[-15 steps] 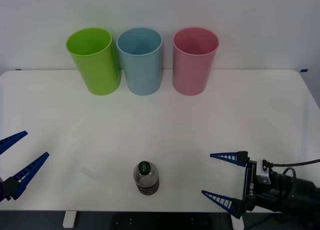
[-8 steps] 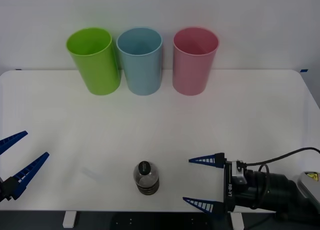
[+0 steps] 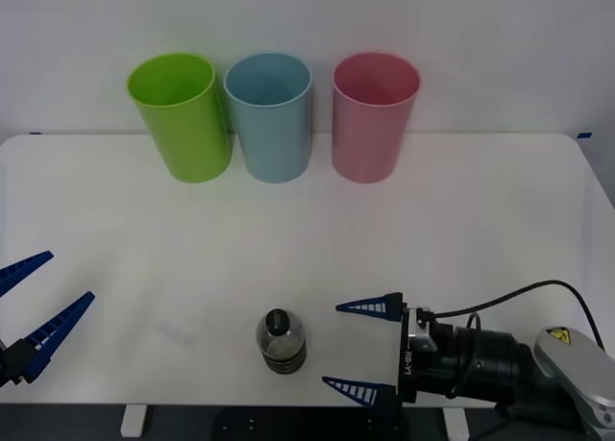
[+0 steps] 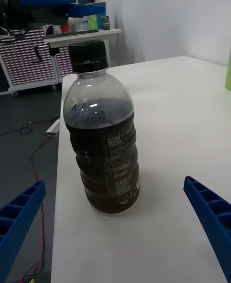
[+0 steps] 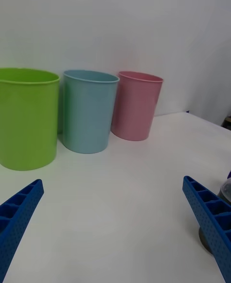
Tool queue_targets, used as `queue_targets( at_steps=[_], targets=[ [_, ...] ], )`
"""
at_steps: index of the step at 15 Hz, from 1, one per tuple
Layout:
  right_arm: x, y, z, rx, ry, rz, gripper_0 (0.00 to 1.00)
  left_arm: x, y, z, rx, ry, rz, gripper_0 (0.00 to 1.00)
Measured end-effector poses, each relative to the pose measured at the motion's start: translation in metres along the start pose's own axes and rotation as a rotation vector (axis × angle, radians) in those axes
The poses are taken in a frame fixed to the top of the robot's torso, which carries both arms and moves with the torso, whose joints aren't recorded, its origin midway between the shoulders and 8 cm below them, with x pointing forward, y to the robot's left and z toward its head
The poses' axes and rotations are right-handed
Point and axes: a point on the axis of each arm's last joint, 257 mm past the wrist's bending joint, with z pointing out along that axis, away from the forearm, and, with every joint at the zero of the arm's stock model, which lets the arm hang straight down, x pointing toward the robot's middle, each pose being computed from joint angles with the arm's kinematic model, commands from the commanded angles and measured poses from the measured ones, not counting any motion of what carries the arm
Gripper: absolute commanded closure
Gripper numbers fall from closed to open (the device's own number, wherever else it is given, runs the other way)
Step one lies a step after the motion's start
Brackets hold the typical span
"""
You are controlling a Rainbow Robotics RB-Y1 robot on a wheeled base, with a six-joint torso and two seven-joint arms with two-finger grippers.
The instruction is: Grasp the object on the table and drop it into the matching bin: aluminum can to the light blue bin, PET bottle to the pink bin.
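With my right gripper (image 3: 361,349) spread wide, the upright PET bottle (image 3: 281,342) stands just beyond its fingertips, toward my left; my left gripper (image 3: 36,306) waits open, farther off.

Bare desk (image 3: 452,220) is lying open all around the upright PET bottle (image 3: 281,342), with the spread right gripper (image 3: 363,349) facing it unobstructed from just beside, while the lime green bin (image 3: 183,116), light blue bin (image 3: 272,115) and pink bin (image 3: 373,115) are crowding the far edge.
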Motion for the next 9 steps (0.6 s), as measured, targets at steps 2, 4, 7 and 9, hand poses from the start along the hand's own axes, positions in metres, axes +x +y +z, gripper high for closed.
queue_targets(
  at_steps=[2, 4, 7, 9],
  targets=[
    [-0.001, 0.000, 0.013, 0.009, -0.005, -0.004, 0.00, 0.000, 0.000, 0.000, 0.000, 0.000, 0.000, 0.00],
    [-0.001, -0.001, 0.024, 0.019, -0.004, -0.007, 0.00, 0.000, 0.000, 0.000, 0.000, 0.000, 0.000, 0.00],
    [0.000, 0.003, 0.039, 0.021, 0.002, -0.012, 0.00, 0.000, 0.000, 0.000, 0.000, 0.000, 0.000, 0.00],
    [0.002, 0.004, 0.047, 0.020, 0.012, -0.025, 0.00, 0.000, 0.000, 0.000, 0.000, 0.000, 0.000, 0.00]
  ],
)
